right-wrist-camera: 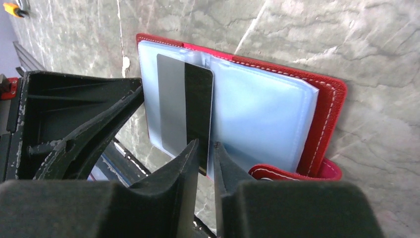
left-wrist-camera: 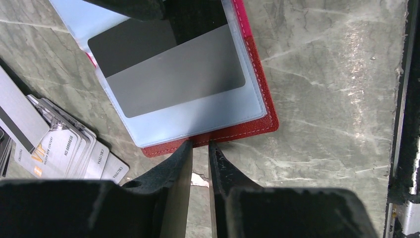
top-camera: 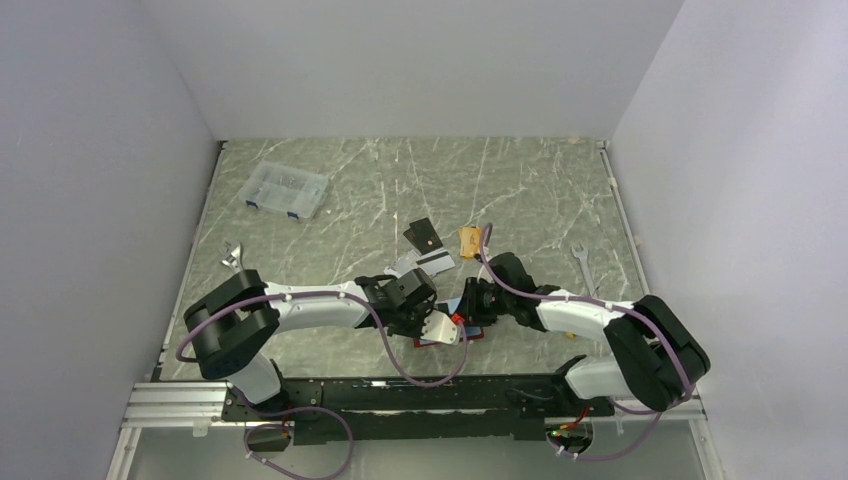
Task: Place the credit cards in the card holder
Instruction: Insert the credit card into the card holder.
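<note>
The dark-red card holder [left-wrist-camera: 257, 74] lies open on the table, its pale blue sleeves up; it also shows in the right wrist view [right-wrist-camera: 327, 114] and the top view [top-camera: 468, 333]. A grey card with a dark stripe [right-wrist-camera: 185, 104] sits partly in a sleeve [left-wrist-camera: 173, 74]. My right gripper [right-wrist-camera: 206, 148] is closing on this card's near edge. My left gripper [left-wrist-camera: 200, 145] is shut with a thin gap, its tips on the holder's red edge. Loose cards lie nearby: a fanned grey-white stack [left-wrist-camera: 64, 148], a black card [top-camera: 424, 234] and a striped one [top-camera: 434, 259].
A clear compartment box [top-camera: 288, 190] stands at the back left. Wrenches lie at the left [top-camera: 232, 255] and right [top-camera: 585, 265]. A small orange object [top-camera: 470, 240] lies behind the grippers. The metal rail [left-wrist-camera: 403, 124] runs along the near edge.
</note>
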Robot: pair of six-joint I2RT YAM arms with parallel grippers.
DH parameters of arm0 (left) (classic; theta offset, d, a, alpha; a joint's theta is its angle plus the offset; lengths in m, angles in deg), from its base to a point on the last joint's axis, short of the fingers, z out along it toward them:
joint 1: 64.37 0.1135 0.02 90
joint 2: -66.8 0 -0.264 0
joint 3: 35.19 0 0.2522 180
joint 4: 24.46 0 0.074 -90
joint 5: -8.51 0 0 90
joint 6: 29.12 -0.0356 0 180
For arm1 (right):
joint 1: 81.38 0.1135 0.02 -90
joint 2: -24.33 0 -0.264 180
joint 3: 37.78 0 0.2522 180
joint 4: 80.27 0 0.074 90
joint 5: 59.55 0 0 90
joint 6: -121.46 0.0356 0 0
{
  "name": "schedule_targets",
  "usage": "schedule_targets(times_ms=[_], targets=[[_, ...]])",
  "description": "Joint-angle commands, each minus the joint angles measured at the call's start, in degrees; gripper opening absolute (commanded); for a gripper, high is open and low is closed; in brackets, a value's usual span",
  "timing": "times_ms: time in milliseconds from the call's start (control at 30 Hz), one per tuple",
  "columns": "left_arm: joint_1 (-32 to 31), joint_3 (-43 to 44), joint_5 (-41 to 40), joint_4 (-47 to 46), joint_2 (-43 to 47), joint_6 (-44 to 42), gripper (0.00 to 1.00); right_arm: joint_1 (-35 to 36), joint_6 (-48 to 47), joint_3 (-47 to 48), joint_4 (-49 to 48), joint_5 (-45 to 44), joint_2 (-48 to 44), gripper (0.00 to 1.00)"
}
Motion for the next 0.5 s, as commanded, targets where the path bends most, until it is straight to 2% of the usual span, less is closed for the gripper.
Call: schedule_targets(times_ms=[0,100,467], targets=[[0.3,-2.32,-0.97,0.97,-1.76,-0.92,0.22,-0.41,-0.34,3.06,1.1,-1.55,0.86,0.14],[0.3,-2.2,-0.68,1.09,-1.68,-1.01,0.22,0.02,1.12,2.51,-0.85,-1.36,1.63,0.02],[0.29,-1.53,-0.32,1.28,-2.02,-1.14,0.22,2.08,2.81,3.15,-3.16,-1.32,3.72,0.0]])
